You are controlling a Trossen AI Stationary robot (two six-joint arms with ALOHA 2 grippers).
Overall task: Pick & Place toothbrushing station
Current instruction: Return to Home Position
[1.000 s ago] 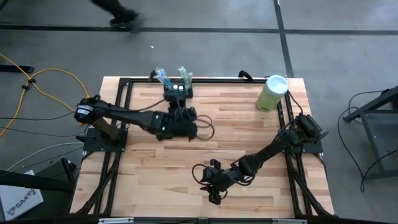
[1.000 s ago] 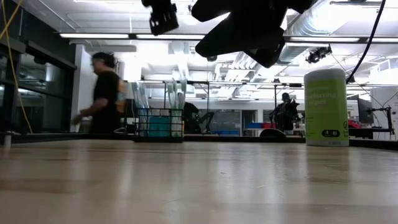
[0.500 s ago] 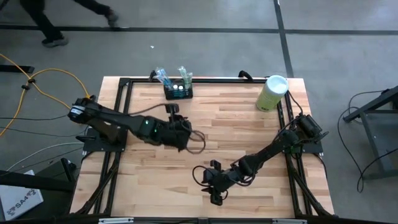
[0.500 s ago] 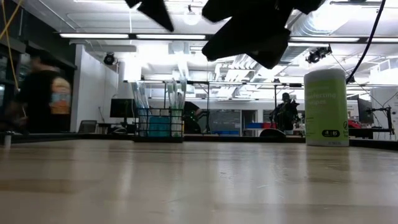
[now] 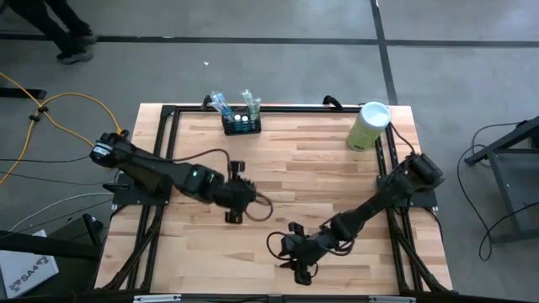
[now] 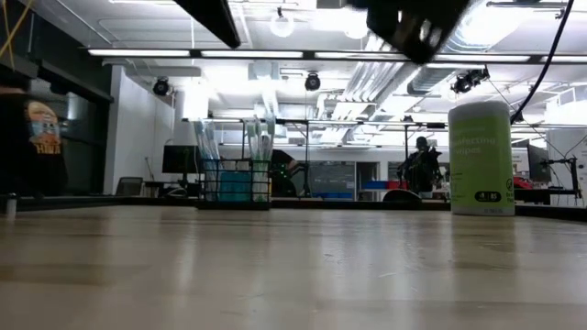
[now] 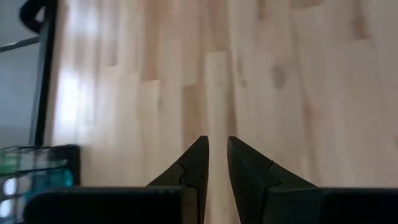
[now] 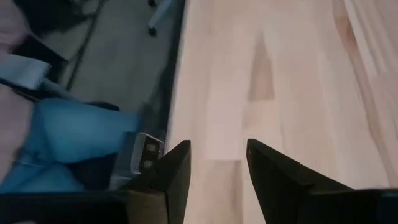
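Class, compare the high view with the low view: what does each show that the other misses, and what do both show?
Only the high view: both grippers over bare wood, the left gripper mid-table and the right gripper nearer the edge opposite the station, plus a yellow cable on the floor.

Only the low view: the room behind, its ceiling lights, and the label on the pale green cylinder.

Both: the toothbrushing station holding toothbrushes at the far edge, and the pale green cylinder.
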